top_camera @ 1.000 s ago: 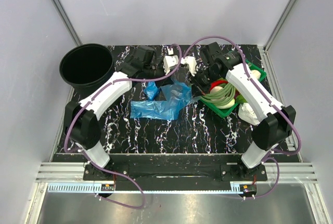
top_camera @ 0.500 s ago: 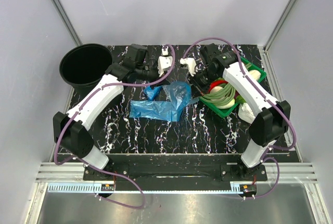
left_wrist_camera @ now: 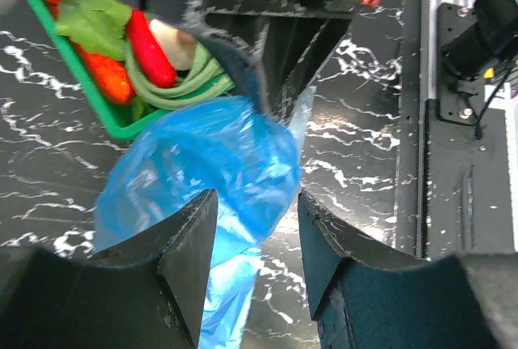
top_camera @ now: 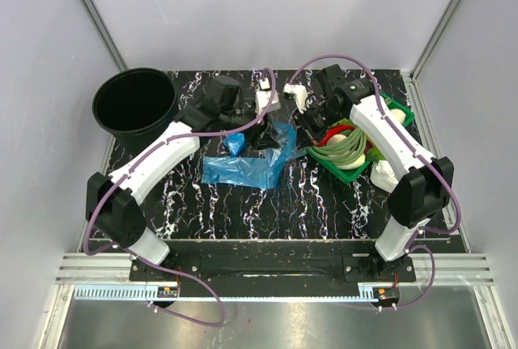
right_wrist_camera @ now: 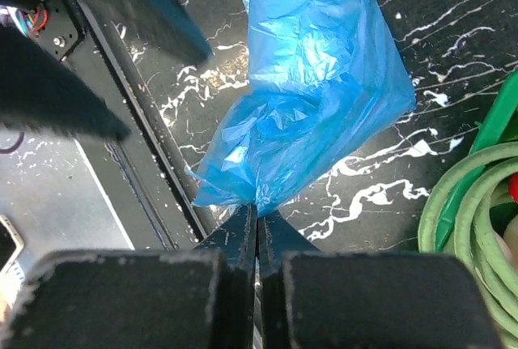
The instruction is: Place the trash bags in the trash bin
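Note:
A flat blue trash bag [top_camera: 241,169] lies on the black marbled table, with a small blue wad [top_camera: 235,142] just behind it. My right gripper [right_wrist_camera: 257,210] is shut on one end of the same blue trash bag [right_wrist_camera: 320,82], lifted off the table [top_camera: 283,137] while the rest lies on it. My left gripper [left_wrist_camera: 257,203] is open, its fingers either side of that bag's [left_wrist_camera: 210,163] lifted part, not closed on it. The black trash bin [top_camera: 133,106] stands at the far left, apart from both grippers.
A green tray [top_camera: 356,172] of vegetables sits on the right, close under the right arm [top_camera: 388,142]. A white crumpled plastic lump [top_camera: 387,175] lies beside it. Grey walls enclose the table on three sides.
The left gripper has swung from the back of the table toward the bag's lifted end and has opened. The right gripper stays shut on the bag, nearly in place.

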